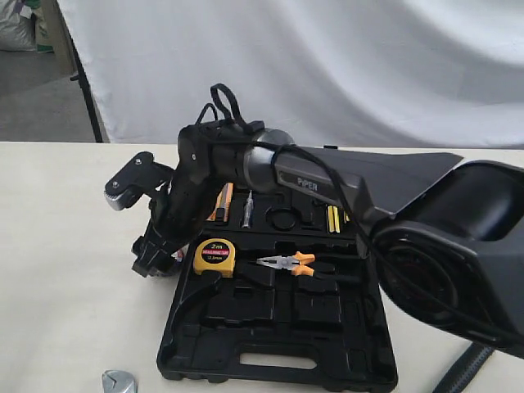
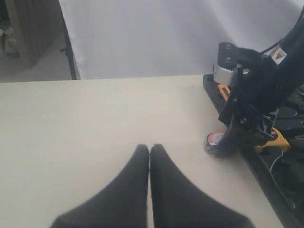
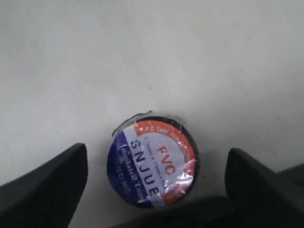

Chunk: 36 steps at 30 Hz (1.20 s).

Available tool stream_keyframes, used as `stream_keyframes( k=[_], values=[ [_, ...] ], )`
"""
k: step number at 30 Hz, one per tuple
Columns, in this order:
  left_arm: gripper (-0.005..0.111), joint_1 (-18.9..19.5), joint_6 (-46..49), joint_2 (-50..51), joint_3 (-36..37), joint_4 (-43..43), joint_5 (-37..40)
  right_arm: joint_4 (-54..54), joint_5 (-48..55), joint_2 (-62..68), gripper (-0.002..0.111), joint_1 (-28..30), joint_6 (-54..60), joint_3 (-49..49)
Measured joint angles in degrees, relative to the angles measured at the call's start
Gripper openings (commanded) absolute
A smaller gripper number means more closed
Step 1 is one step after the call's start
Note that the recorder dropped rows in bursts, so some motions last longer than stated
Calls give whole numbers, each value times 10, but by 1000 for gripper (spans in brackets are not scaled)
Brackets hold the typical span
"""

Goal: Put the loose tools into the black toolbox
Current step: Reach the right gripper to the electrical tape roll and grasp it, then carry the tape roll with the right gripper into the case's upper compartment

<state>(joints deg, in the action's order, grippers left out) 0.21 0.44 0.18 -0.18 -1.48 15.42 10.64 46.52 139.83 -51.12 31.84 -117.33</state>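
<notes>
A small blue-purple tape roll [image 3: 154,161] with a red, white and blue label lies flat on the pale table, just left of the black toolbox [image 1: 327,319]. My right gripper [image 3: 156,154] hangs open over it, one finger on each side, with a gap to the roll on both. In the left wrist view the tape roll [image 2: 214,141] shows beside the right gripper [image 2: 240,137]. In the exterior view the right gripper [image 1: 154,252] hides the roll. My left gripper [image 2: 149,151] is shut on nothing, high over bare table. A silver tool end [image 1: 119,382] lies at the front edge, cut off.
The toolbox lies open, its lid [image 1: 385,176] flat behind the right arm. A yellow tape measure [image 1: 214,256] and orange-handled pliers [image 1: 286,264] sit in its recesses, small tools further back. A white backdrop stands behind the table.
</notes>
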Motion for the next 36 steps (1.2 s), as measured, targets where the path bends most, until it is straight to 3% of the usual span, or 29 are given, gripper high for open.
stream_keyframes(
  k=[5,7,16,23,29,36],
  values=[
    [1,0,0,0,0,0,0,-5,-4,20,74,-2,21,-9],
    [1,0,0,0,0,0,0,-4,-9,28,68,-4,25,-11],
    [1,0,0,0,0,0,0,-5,-15,31,0,-5,41,-11],
    [1,0,0,0,0,0,0,-12,34,-31,0,-5,-16,-11],
    [1,0,0,0,0,0,0,-52,98,-183,0,-2,-77,-11],
    [1,0,0,0,0,0,0,-39,159,-290,0,88,-105,58]
  ],
)
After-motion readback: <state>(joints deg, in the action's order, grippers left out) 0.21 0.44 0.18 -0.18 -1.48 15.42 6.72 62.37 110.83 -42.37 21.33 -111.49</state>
